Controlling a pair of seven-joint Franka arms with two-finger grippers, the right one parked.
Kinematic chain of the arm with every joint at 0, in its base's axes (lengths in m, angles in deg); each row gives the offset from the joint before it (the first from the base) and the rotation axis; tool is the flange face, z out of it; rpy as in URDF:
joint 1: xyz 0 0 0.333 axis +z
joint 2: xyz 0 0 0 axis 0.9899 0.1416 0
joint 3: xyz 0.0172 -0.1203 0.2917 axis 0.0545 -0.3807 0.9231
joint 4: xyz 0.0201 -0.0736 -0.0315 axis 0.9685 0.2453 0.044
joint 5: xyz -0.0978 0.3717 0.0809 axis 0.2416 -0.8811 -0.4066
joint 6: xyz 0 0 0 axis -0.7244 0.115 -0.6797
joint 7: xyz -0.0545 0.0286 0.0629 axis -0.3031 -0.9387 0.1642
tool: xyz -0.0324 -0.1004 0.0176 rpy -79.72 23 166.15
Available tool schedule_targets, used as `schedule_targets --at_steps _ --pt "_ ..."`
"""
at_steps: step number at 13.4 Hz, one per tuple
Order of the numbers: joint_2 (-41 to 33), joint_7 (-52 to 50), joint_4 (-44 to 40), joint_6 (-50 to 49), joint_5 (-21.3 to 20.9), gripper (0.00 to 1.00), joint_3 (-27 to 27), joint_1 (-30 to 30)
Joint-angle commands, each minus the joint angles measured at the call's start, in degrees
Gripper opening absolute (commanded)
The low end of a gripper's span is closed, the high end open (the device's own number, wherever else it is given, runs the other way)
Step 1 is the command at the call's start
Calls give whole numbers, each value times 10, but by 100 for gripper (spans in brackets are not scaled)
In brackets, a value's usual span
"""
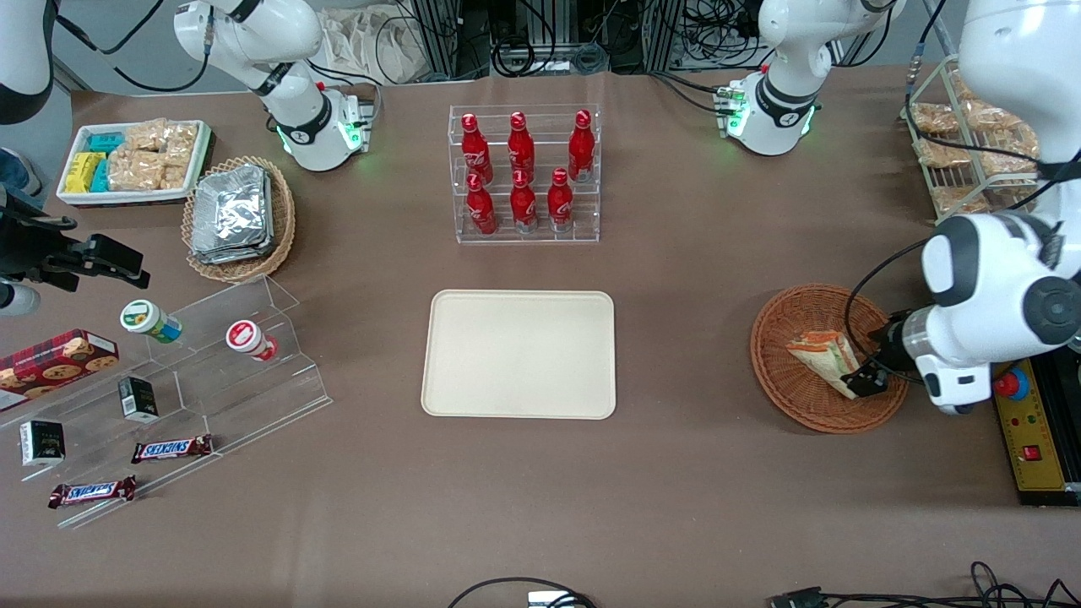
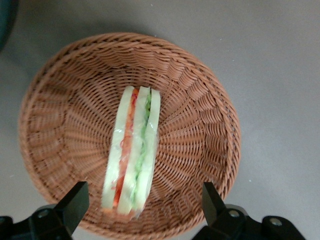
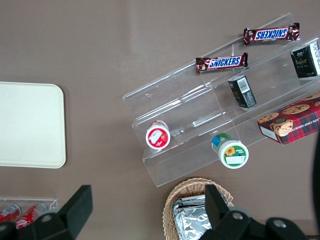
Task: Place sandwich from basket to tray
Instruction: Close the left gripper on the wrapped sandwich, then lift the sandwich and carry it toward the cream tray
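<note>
Over basket (image 2: pixel 200 100) rim, tool (image 2: pixel 141 205) spread wide, still high above sandwich (image 2: pixel 132 155)

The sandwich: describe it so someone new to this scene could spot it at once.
Start at the cream tray mid-table, then look toward the working arm's end to the round reddish-brown basket. The sandwich lies in it: a clear-wrapped pale bread wedge with orange and green layers. The open gripper hovers over it, and unlike the foil packets in the tan basket, its filling shows.
</note>
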Motion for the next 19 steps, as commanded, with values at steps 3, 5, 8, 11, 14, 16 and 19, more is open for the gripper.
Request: schedule_targets --at_steps 3,5,8,11,14,16,19 --pt "-17 -11 52 37 0 100 -1 3" --pt "-16 -11 80 68 -1 100 -1 3" --pt "-17 -11 109 102 -1 100 0 3" --pt "-9 -11 119 104 -1 100 0 3" --pt "-9 -17 114 98 -4 4 -1 -1" --pt "-9 -32 104 96 -5 0 -1 -3" --pt "-10 -30 76 48 -7 0 -3 -5"
